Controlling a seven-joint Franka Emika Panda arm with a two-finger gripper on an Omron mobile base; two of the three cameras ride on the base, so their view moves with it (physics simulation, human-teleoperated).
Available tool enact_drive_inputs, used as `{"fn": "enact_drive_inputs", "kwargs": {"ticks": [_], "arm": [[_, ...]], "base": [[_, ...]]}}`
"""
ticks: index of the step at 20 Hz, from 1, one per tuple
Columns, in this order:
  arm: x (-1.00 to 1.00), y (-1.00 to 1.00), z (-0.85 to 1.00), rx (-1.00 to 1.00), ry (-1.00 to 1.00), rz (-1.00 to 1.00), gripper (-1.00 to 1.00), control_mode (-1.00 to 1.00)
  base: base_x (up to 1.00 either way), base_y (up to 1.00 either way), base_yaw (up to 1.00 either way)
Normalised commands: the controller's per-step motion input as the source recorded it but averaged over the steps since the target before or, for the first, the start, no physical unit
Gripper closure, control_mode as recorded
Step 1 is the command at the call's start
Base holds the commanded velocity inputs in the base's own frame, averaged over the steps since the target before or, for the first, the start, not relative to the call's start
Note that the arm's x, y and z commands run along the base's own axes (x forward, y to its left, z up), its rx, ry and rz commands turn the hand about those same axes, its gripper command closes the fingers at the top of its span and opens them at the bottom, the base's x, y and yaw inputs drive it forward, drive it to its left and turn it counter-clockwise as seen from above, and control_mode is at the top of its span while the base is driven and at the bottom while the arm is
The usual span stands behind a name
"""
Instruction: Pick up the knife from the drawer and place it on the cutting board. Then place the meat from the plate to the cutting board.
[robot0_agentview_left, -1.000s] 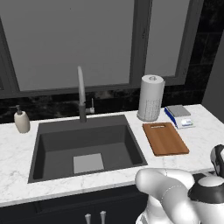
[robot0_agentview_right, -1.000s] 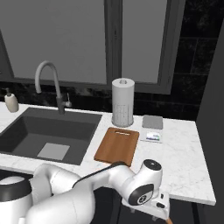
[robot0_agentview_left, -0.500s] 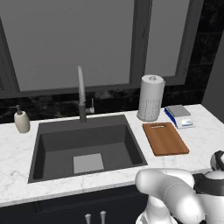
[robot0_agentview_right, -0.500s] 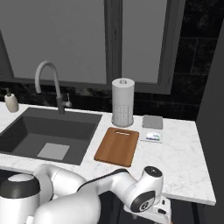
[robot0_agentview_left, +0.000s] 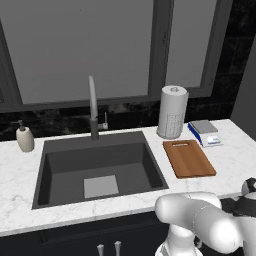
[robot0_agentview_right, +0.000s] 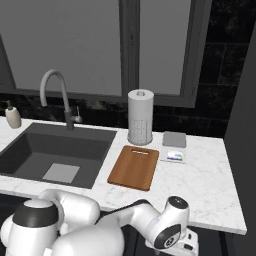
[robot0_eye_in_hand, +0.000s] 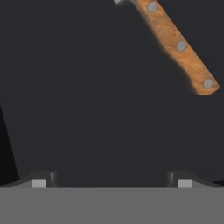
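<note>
Two base cameras are looking forward and down from behind the arm, left and right, both taking in the same counter (robot0_agentview_left: 235, 155): sink (robot0_agentview_left: 100, 170), paper towel roll (robot0_agentview_right: 140, 116) and cutting board (robot0_agentview_right: 134, 167). The hand camera is peering close along the gripper (robot0_eye_in_hand: 111, 181) at a dark surface and a knife (robot0_eye_in_hand: 179, 43) handle.

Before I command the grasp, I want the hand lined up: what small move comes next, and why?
Probably shift the open gripper toward the knife. Its riveted wooden handle lies off toward the hand view's upper right, well clear of the fingers, on the dark drawer floor.
</note>
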Motion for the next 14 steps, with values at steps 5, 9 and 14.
{"fn": "enact_drive_inputs", "kwargs": {"ticks": [5, 9, 14], "arm": [[0.2, -0.16, -0.04, 0.0, 0.0, 0.0, -1.0, -1.0], [0.4, -0.1, 0.0, 0.0, 0.0, 0.0, -1.0, -1.0], [0.23, 0.0, 0.0, 0.0, 0.0, 0.0, -1.0, -1.0]], "base": [[0.0, 0.0, 0.0], [0.0, 0.0, 0.0], [0.0, 0.0, 0.0]]}}
